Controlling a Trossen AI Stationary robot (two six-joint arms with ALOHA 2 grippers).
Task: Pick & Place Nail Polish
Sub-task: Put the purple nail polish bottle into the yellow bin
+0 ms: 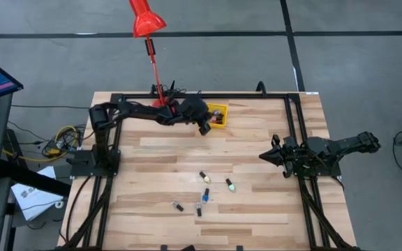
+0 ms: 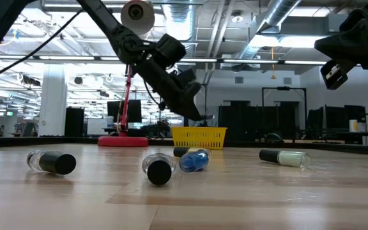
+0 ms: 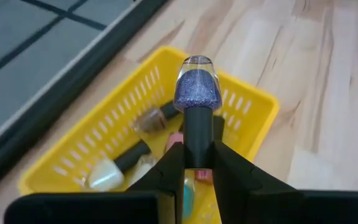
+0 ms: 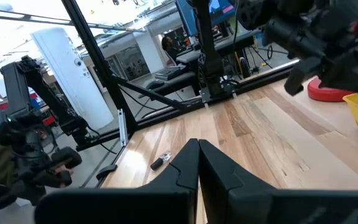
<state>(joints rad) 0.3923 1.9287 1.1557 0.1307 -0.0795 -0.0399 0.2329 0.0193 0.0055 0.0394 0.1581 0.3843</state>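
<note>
- The table (image 1: 257,160) fills the middle of the high view, and the yellow bin (image 1: 218,115) sits near its top edge, just right of centre.
- The left gripper (image 3: 199,163) hangs right over that bin with its jaws clamped on the black cap of a glittery purple bottle (image 3: 197,93); we judge this one is about to be dropped in.
- The right gripper (image 4: 199,155) waits at the right of the high view, over the table's right side, jaws pressed together on nothing.
- Inside the bin we count several bottles (image 3: 132,158) already delivered: a brownish one, a pale green one, and bits of pink and teal.
- Loose bottles (image 1: 205,194) remain in the lower middle of the high view; we make out four or five, so roughly half the work is left, as we judge it.
- The gripper hides much of the bin's floor, so we cannot give an exact count inside.
- In the high view the loose bottles are small, but we can tell some of their colours; the low view shows a blue one (image 2: 193,160) and a pale one (image 2: 285,157).
</note>
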